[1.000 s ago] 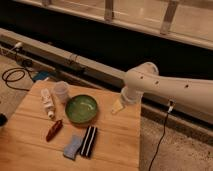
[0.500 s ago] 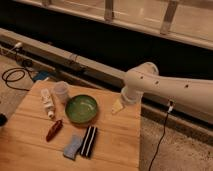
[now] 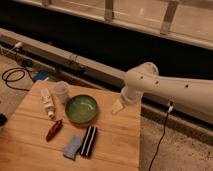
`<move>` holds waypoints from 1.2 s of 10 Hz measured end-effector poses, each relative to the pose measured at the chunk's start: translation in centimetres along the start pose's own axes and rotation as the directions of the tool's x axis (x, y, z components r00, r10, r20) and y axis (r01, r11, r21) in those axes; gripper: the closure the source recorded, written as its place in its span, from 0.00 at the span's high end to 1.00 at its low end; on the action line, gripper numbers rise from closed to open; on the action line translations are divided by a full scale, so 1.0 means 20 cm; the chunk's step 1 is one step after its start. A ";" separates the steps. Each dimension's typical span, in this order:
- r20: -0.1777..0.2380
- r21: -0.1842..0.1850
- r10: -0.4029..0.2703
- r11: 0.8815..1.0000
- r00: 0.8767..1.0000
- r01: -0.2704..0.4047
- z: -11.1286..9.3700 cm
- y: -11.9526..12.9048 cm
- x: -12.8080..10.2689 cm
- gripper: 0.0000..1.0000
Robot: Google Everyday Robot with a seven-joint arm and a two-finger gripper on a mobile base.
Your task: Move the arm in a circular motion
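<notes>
The white arm (image 3: 170,89) of thick rounded segments with small dark holes reaches in from the right and bends down at an elbow (image 3: 142,75) above the wooden table's (image 3: 120,145) right back part. Its gripper (image 3: 117,106) is the small pale-yellowish tip, hovering just right of the green bowl (image 3: 81,108), near the table's back edge.
On the table lie a clear plastic cup (image 3: 61,90), a white tube (image 3: 47,102), a red-brown packet (image 3: 53,130), a blue sponge (image 3: 73,146) and a black-and-white striped object (image 3: 89,141). Black cables (image 3: 12,77) lie on the floor at left; another cable (image 3: 162,132) hangs at right.
</notes>
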 end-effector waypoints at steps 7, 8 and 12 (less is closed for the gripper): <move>0.000 0.000 0.000 1.000 1.000 0.000 0.00 0.00 0.00 0.80; 0.001 0.002 -0.003 1.000 1.000 0.003 0.00 0.00 0.00 0.80; -0.016 0.056 -0.064 0.996 0.998 0.065 0.01 -0.10 -0.26 0.80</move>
